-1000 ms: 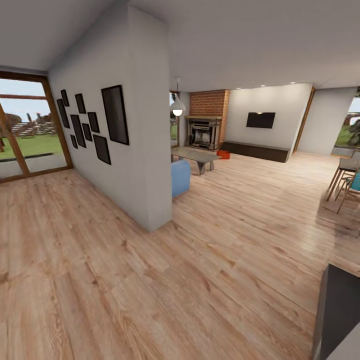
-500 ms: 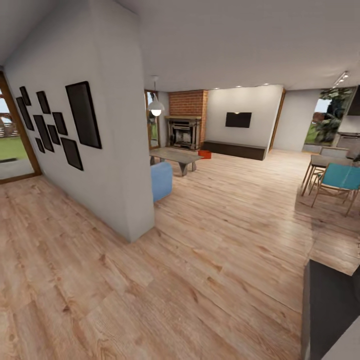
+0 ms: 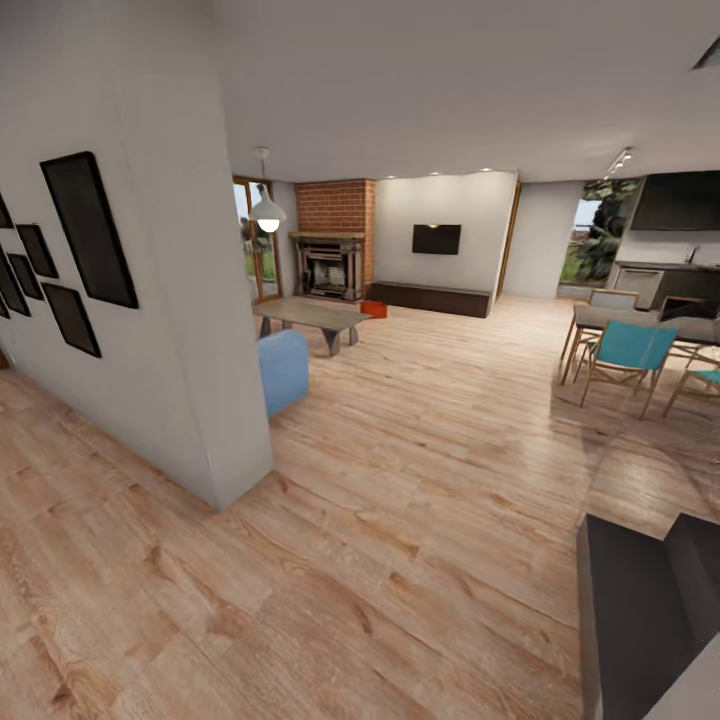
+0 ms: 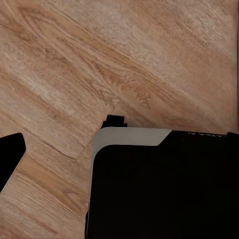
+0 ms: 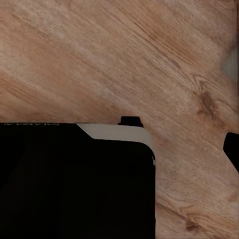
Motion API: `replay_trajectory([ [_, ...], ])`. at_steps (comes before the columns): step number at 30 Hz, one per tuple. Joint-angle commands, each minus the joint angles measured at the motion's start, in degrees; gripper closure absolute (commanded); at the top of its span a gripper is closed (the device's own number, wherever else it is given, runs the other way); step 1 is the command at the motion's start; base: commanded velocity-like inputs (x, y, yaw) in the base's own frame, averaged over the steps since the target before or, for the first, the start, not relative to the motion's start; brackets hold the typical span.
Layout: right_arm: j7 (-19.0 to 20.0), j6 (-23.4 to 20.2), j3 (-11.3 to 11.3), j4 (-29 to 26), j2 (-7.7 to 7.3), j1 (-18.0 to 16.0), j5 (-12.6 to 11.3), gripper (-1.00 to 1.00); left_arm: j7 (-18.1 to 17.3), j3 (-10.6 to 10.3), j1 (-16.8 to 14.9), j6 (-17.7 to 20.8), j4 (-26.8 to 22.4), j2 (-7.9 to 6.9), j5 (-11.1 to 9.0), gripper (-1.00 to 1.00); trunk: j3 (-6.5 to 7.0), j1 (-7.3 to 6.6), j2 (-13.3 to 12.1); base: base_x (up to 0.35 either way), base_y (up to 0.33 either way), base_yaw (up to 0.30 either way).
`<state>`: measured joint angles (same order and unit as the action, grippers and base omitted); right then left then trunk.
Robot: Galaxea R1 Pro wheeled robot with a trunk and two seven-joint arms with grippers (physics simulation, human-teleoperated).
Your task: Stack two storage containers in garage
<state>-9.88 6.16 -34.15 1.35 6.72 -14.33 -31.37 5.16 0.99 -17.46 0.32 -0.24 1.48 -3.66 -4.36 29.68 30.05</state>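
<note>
A small orange-red storage container (image 3: 374, 309) sits far off on the light wood-plank flooring (image 3: 430, 470) of the living room, just in front of the red-brick fireplace (image 3: 333, 252) and at the near end of the long dark low cabinet (image 3: 432, 298). At this distance it reads only as a low, boxy red shape; whether it is one tub or two together cannot be told. Above the cabinet hangs a black wall screen (image 3: 436, 239). Nearer the camera stand a grey coffee table (image 3: 311, 319) under a white pendant lamp (image 3: 266, 211), and the end of a blue sofa (image 3: 282, 370) beside a white partition wall (image 3: 150, 300) carrying dark picture frames (image 3: 88, 230). Off to the right, a dining table (image 3: 640, 325) has teal chairs (image 3: 625, 350) drawn up to it.

Both wrist views look down on wood planks and the dark robot body (image 4: 159, 189); whether the left claw or the right claw stands apart or together cannot be told.
</note>
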Motion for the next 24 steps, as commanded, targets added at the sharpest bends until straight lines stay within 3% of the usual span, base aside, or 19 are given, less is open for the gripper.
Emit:
replay_trajectory([
  [1, -0.1, 0.3, -0.5, 0.1, 0.05, -0.1, -0.5, -1.00, 0.1, 0.1, 0.0, 0.0, 0.0, 0.01, -0.4, -1.00, -0.11, 0.06, 0.1, 0.323, 0.000, -0.233],
  [11, -0.1, 0.3, -0.5, 0.1, 0.05, -0.1, -0.5, -1.00, 0.1, 0.1, 0.0, 0.0, 0.0, 0.01, -0.4, -1.00, -0.11, 0.06, 0.1, 0.323, 0.000, -0.199],
  [24, -0.1, 0.3, -0.5, 0.1, 0.05, -0.1, -0.5, -1.00, 0.1, 0.1, 0.0, 0.0, 0.0, 0.01, -0.4, -1.00, -0.11, 0.06, 0.1, 0.323, 0.000, -0.011],
])
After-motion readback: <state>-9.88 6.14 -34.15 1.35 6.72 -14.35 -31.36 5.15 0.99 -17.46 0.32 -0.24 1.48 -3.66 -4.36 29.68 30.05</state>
